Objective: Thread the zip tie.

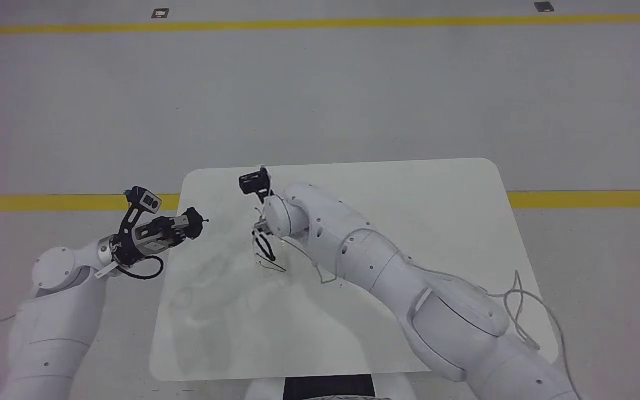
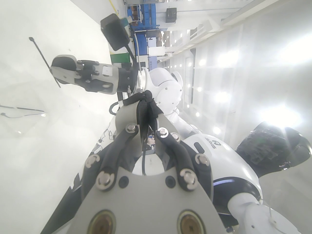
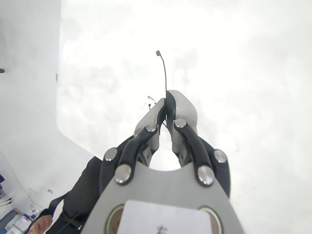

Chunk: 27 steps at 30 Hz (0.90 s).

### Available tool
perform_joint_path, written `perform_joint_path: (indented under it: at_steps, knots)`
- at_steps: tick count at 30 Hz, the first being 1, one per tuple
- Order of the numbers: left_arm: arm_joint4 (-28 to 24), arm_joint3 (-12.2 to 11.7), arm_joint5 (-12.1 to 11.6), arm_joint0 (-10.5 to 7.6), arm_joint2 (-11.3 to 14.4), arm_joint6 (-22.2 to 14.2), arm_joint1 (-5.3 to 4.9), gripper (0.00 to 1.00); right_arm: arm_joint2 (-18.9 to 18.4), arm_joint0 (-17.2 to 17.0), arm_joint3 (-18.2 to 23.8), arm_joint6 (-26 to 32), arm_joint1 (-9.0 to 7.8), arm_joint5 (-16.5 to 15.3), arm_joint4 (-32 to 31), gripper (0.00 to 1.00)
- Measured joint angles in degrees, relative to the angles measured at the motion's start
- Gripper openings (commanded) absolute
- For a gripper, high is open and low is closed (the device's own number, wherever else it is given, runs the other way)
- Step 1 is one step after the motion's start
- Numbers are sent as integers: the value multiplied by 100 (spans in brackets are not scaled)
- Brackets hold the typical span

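Both clenched: right jaws on zip tie (image 3: 165, 74), left jaws at the table's (image 1: 450, 200) edge.

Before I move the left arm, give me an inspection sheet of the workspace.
Surface: white table, rounded corners.
Job's things: black zip tie, head end sticking out of the right hand, not threaded.
Clutter: thin strips, likely spare ties, flat on the table.
Hands: right hand shut on the zip tie; left hand shut at the table's left edge.
Cables: loose white cable off the table's right edge.
Surroundings: yellow floor lines.
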State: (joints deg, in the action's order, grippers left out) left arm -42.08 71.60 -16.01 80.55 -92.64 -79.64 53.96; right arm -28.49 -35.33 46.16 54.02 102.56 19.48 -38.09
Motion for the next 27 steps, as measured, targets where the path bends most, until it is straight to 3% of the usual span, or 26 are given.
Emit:
perform_joint_path:
  at_steps: [11, 19, 23, 27]
  knots:
    - [0, 0, 0, 0, 0, 0, 0, 0, -45, -63, -51, -147, -8, -12, 7, 0]
    - [0, 0, 0, 0, 0, 0, 0, 0, -1048, -447, 64, -1381, -198, 1, 434, 0]
    - [0, 0, 0, 0, 0, 0, 0, 0, -1695, -964, 605, -2158, -353, 0, 662, 0]
    - [0, 0, 0, 0, 0, 0, 0, 0, -2214, -1704, 1574, -2843, -518, 0, 562, 0]
